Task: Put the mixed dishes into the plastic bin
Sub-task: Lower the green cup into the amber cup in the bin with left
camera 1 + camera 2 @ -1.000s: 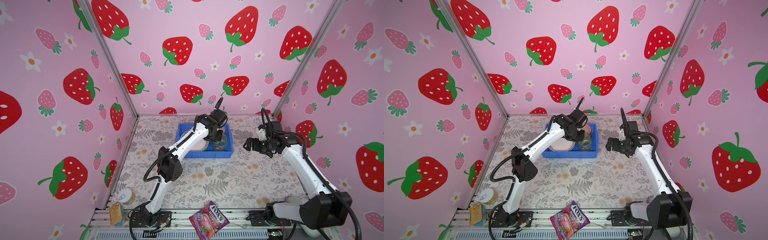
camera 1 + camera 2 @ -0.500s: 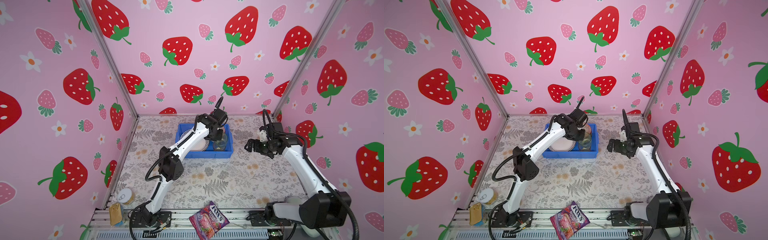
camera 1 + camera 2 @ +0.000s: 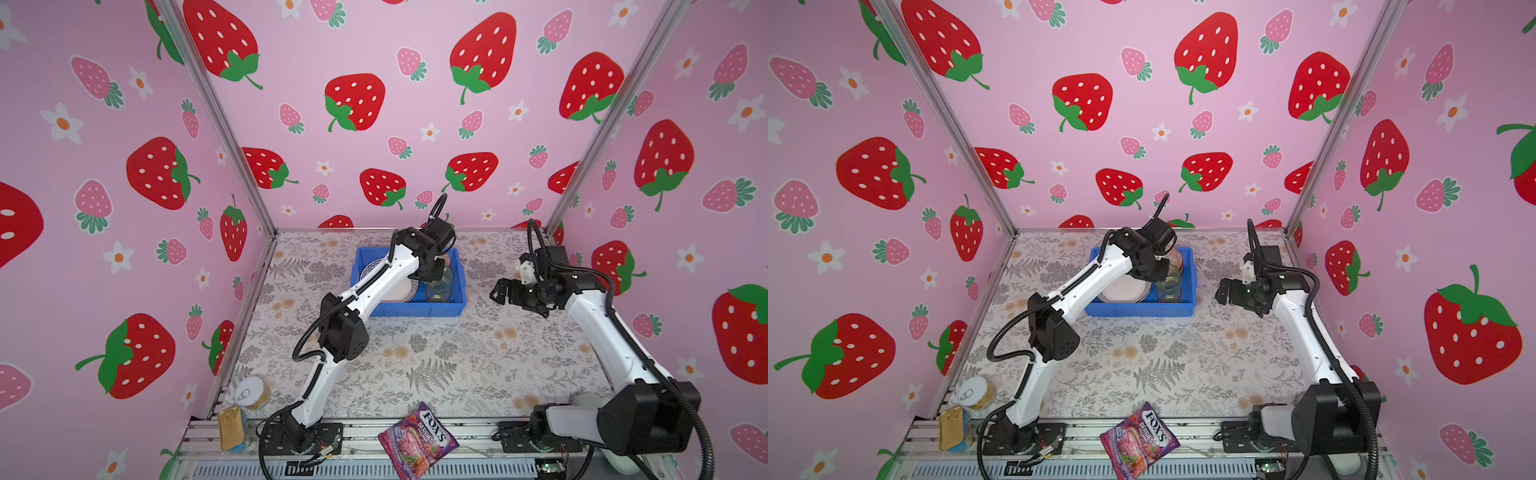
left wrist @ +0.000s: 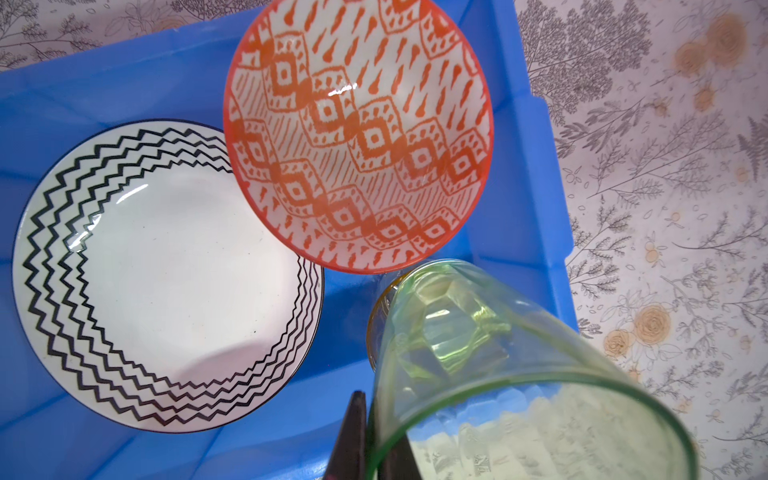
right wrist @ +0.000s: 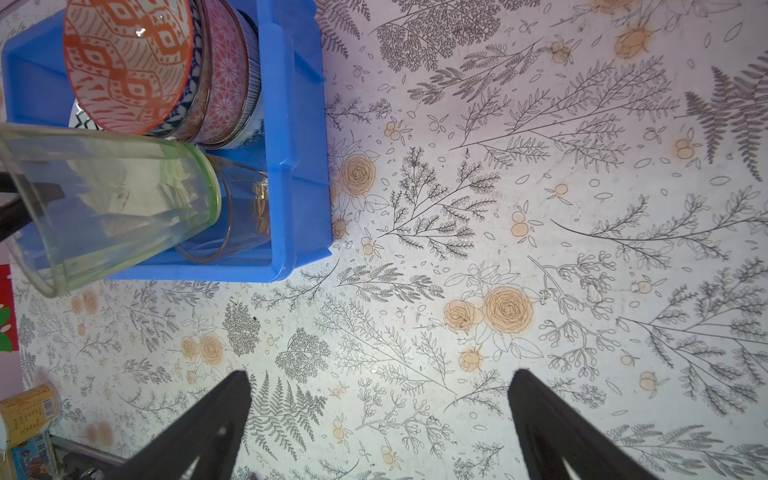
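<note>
the plastic bin (image 3: 415, 309) stands at the far middle of the table (image 3: 457, 365). the zigzag plate (image 4: 166, 282) lies flat in the bin's left part. the orange bowl (image 4: 357, 137) tops a stack of bowls (image 5: 224, 83) in the far right corner. in the near right corner an amber tumbler (image 5: 249, 208) stands upright. the left gripper (image 4: 376, 428) pinches the wall of the green tumbler (image 4: 519, 374) at its rim, one finger inside and one outside. it holds the glass tilted, base at the amber tumbler's mouth; whether the two glasses touch cannot be told. the right gripper (image 5: 380, 386) hangs over bare table just right of the bin, fingers spread wide, holding nothing.
</note>
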